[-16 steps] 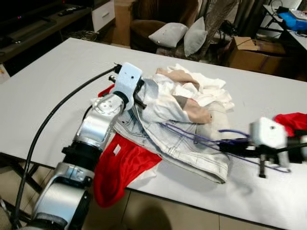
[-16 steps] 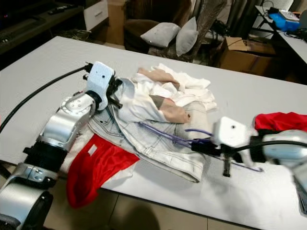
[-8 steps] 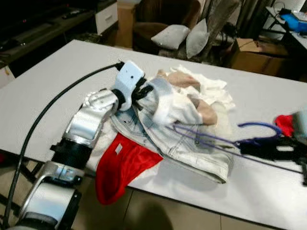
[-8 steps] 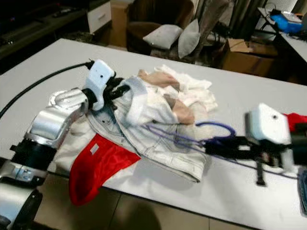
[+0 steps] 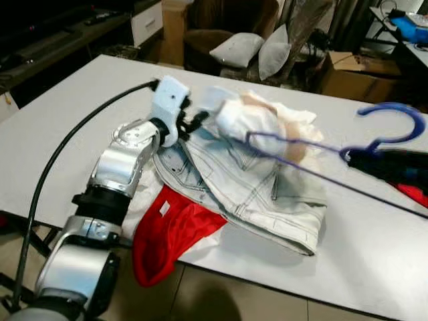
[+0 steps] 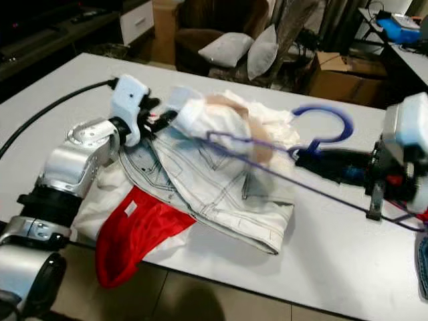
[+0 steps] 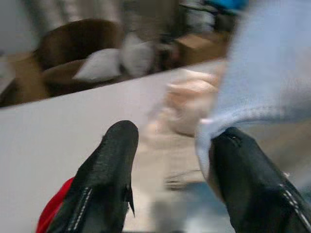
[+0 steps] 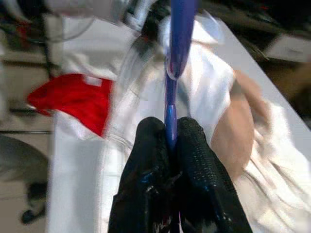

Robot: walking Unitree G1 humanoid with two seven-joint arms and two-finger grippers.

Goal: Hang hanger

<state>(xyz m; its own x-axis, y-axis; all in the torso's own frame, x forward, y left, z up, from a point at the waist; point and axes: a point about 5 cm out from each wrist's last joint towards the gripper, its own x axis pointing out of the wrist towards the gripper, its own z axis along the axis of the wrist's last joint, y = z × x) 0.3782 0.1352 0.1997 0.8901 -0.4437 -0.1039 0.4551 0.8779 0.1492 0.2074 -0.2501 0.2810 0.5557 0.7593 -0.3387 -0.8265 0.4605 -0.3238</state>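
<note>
Red cloth [image 5: 167, 234] droops over the near edge of the white surface [image 5: 60, 134] at about 7 o'clock from the clothing pile. Just beyond it, the left gripper [image 5: 194, 120] reaches into the pile from 9 o'clock; in its wrist view the two black fingers [image 7: 104, 179] stand spread, with a fold of pale blue fabric [image 7: 262, 73] lying over one of them. A light denim jacket [image 5: 254, 194] sprawls across the middle of the surface, and a bundle of white and peach garments [image 5: 267, 124] sits at 12 o'clock from it, part of it lifted behind the end of the hanger. The purple hanger [image 6: 321, 130] slants from that bundle toward 3 o'clock, raised clear of the surface, its hook curled upward beside the right gripper [image 6: 314, 160]. That gripper's fingers are pressed together on the hanger's thin shaft just below the hook, as its wrist view shows [image 8: 170, 145]. Grey cushions [image 5: 257, 50] rest on a brown armchair [image 5: 221, 20] beyond the far edge.
</note>
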